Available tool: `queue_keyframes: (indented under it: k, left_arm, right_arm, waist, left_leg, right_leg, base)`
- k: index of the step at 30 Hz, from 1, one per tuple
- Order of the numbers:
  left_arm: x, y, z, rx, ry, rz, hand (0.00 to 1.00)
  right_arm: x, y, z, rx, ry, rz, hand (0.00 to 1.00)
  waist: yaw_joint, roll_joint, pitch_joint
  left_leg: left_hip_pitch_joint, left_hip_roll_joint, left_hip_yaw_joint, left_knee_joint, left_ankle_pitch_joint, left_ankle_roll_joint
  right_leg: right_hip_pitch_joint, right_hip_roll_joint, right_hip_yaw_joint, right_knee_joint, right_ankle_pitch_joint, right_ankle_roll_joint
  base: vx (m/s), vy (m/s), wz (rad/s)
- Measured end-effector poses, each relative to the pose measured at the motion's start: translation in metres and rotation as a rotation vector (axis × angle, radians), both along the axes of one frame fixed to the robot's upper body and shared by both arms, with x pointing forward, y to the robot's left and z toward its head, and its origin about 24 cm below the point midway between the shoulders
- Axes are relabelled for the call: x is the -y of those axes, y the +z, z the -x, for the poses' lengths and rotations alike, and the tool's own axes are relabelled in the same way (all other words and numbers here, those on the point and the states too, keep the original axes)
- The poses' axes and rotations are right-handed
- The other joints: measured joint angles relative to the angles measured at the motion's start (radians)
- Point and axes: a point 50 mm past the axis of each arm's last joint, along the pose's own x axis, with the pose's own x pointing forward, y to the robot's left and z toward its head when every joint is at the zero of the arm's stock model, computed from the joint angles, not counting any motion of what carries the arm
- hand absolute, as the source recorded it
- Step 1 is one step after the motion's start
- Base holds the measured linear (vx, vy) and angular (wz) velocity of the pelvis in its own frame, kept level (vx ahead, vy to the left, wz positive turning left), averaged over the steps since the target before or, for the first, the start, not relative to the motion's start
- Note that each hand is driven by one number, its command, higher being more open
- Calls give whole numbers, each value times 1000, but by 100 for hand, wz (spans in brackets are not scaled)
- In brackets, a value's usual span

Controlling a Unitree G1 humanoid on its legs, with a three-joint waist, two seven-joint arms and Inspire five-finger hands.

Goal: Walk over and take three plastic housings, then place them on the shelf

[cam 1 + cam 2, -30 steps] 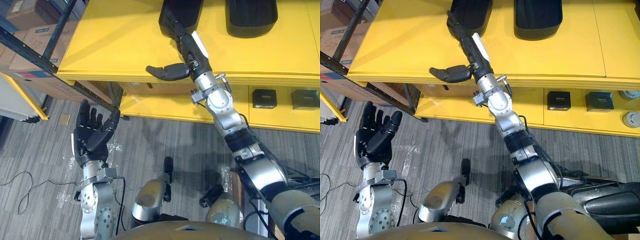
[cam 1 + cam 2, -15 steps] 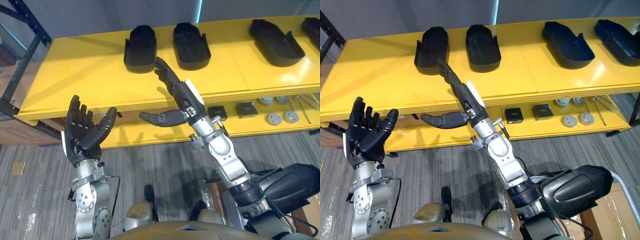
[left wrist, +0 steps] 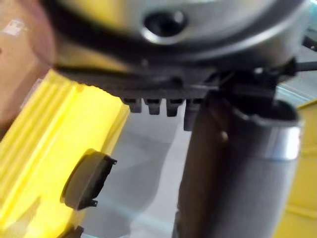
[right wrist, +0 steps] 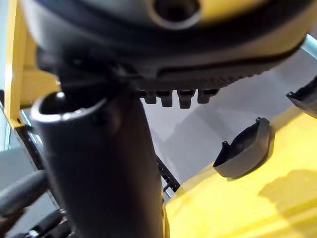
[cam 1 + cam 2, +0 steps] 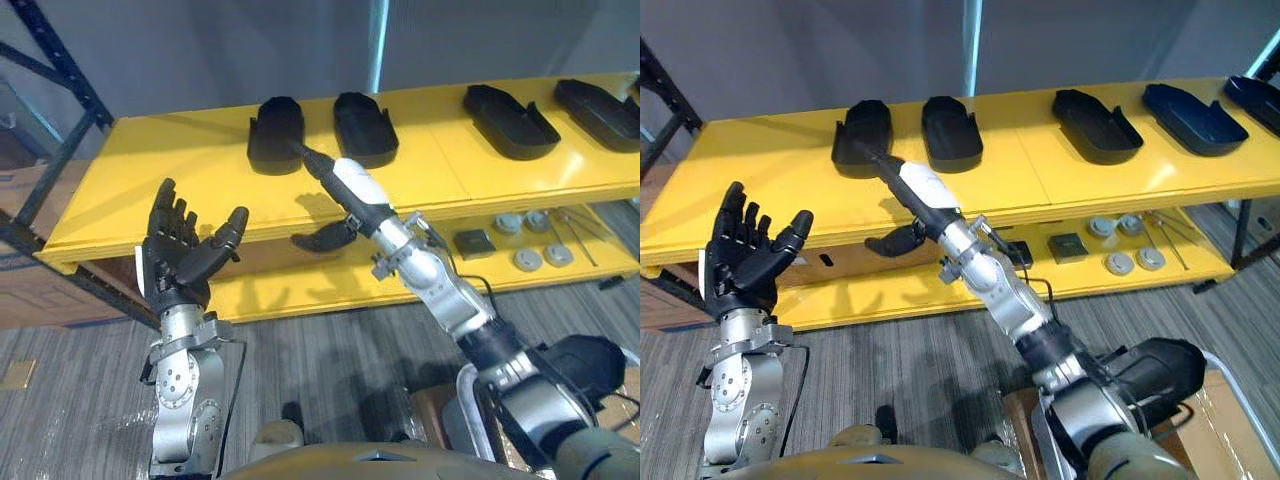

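Plastic housings (image 5: 275,133) lie on the shelf (image 5: 150,190), right hand (image 5: 352,195) and left hand (image 5: 175,262) fingers outstretched, empty.

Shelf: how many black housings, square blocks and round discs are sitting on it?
Black housings: 5 (one cut off by the view's edge)
Square blocks: 2
Round discs: 4
Total: 11

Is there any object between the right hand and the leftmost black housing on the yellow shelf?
Nothing visible does. The right hand, fingers straight, reaches to the near edge of the leftmost housing over the bare yellow shelf. The next housing lies beside it, apart.
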Motion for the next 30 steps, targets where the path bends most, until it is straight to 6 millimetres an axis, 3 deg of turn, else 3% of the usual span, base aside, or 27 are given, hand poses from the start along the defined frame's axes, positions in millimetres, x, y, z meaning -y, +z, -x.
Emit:
queue_keyframes:
  k: [7,12,16,18,23,30]
  left_arm:
    - [1,-16,11,-80,-31,-5,100]
    - [5,-20,14,-97,-66,-5,100]
    - [12,-23,13,-106,-105,4,100]
    - [14,-23,12,-109,-116,10,100]
    - [21,-32,12,-140,-141,35,100]
    - [28,-35,11,-144,-160,82,100]
  right_arm:
    - [10,1,-37,35,-160,142,100]
    - [31,7,-56,1,-294,146,100]
    - [42,26,-67,12,-367,101,100]
    - [43,47,-74,66,-407,77,100]
    - [53,79,-84,104,-479,-16,100]
    - [67,97,-90,101,-530,-1,100]
  waist:
    - [69,2,-6]
    - [89,11,3]
    - [103,36,31]
    - [100,50,65]
    - [106,67,111]
    - [110,86,163]
  left_leg:
    - [-54,-11,-90,0,27,4]
    - [-87,-25,-143,0,42,9]
    - [-105,-43,-155,0,50,15]
    - [-120,-53,-168,0,62,18]
    - [-145,-68,-178,0,76,21]
    - [-157,-86,-190,0,93,16]
  right_leg:
    - [6,-1,-92,-6,-4,-2]
    - [-15,-28,-142,50,-34,2]
    - [-58,-79,-146,151,-84,1]
    - [-91,-111,-153,217,-114,-1]
    - [-136,-154,-155,302,-151,-2]
    - [-166,-199,-155,381,-187,0]
  base:
    - [4,-11,36]
    - [-3,23,35]
    - [-26,42,12]
    - [-46,22,17]
    - [-29,-13,11]
    - [-13,-44,7]
